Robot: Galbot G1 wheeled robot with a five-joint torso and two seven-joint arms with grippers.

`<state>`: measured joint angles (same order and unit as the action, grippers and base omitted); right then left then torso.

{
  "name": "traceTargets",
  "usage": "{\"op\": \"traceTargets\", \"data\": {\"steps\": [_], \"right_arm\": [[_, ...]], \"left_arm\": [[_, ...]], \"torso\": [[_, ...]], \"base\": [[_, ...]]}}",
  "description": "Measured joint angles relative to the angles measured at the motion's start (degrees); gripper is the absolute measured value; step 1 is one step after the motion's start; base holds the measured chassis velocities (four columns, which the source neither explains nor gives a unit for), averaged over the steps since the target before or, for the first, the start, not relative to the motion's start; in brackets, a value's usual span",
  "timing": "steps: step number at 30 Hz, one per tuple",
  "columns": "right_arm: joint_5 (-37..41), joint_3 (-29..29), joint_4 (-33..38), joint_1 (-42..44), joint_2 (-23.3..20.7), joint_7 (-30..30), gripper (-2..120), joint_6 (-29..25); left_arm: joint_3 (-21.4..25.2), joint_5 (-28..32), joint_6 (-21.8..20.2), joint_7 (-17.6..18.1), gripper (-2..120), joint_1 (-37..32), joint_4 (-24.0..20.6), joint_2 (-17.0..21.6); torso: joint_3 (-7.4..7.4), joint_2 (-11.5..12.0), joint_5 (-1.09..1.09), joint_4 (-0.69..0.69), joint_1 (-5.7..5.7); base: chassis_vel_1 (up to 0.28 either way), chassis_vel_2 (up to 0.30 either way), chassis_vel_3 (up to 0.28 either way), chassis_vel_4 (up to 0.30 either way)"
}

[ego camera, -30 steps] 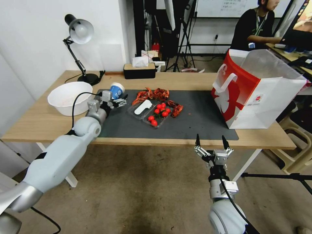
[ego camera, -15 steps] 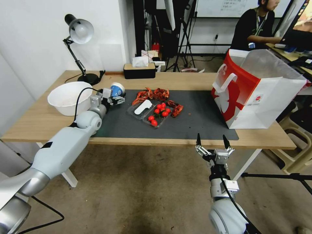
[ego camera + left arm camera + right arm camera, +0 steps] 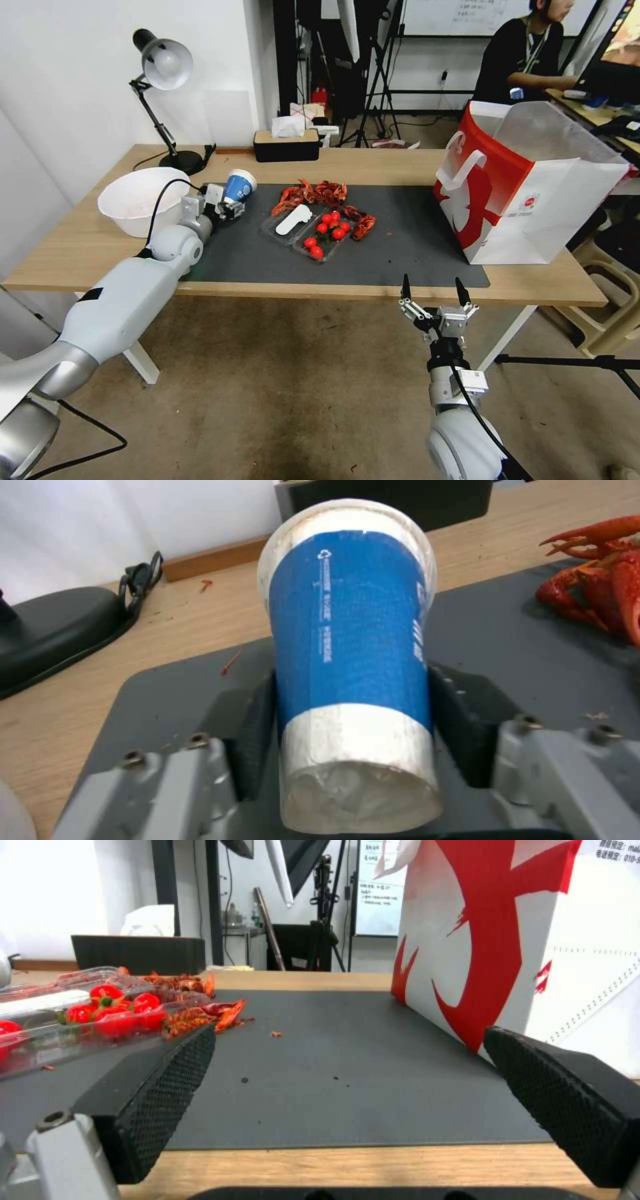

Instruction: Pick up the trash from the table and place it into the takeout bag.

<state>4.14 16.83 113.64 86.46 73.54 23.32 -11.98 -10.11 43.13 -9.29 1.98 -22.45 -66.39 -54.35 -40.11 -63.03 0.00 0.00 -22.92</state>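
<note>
Now left gripper (image 3: 353, 720) pinching paper cup (image 3: 238, 186) low on body, tilting it over mat's (image 3: 407, 247) left end (grip near base is keeping rim free); bag (image 3: 527, 193) waiting far right on table (image 3: 80, 253); right gripper (image 3: 433, 293) idling spread below table edge

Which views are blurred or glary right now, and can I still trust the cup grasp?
Left wrist view: soft close up, yet the left end effector plainly clamps the cup. Head view: bowed at the edges, glare on the lamp. Right wrist view: fingers blurred, washed-out white at the far wall.
</note>
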Motion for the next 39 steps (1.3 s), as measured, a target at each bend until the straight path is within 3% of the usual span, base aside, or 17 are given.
{"op": "traceTargets", "data": {"steps": [12,29,33,39], "right_arm": [[-0.06,-0.01,-0.01,-0.12,0.04,-0.01,100,0.00],[-0.09,-0.05,0.05,-0.14,0.04,-0.01,100,0.00],[-0.13,-0.04,0.12,-0.06,0.09,-0.02,100,-0.03],[-0.26,0.08,0.27,0.19,0.37,-0.03,100,-0.05]], "left_arm": [[-0.67,-1.42,3.63,-2.16,5,0.12,0.05,0.25],[-2.64,-0.34,7.04,-2.61,3,2.51,-5.72,0.68],[-7.20,3.08,7.34,-2.42,3,6.55,-12.67,-0.12],[-14.92,6.34,7.27,-1.71,3,14.70,-17.55,-3.63]], "torso": [[0.00,0.00,-0.01,0.00,0.00],[0.00,0.00,-0.01,0.01,0.00],[0.00,0.00,0.01,0.00,0.00],[0.00,0.00,0.02,0.00,0.00]], "base": [[0.000,0.000,0.000,0.000],[0.000,0.000,0.000,0.000],[0.000,0.000,0.000,0.000],[0.000,0.000,0.000,0.000]]}}
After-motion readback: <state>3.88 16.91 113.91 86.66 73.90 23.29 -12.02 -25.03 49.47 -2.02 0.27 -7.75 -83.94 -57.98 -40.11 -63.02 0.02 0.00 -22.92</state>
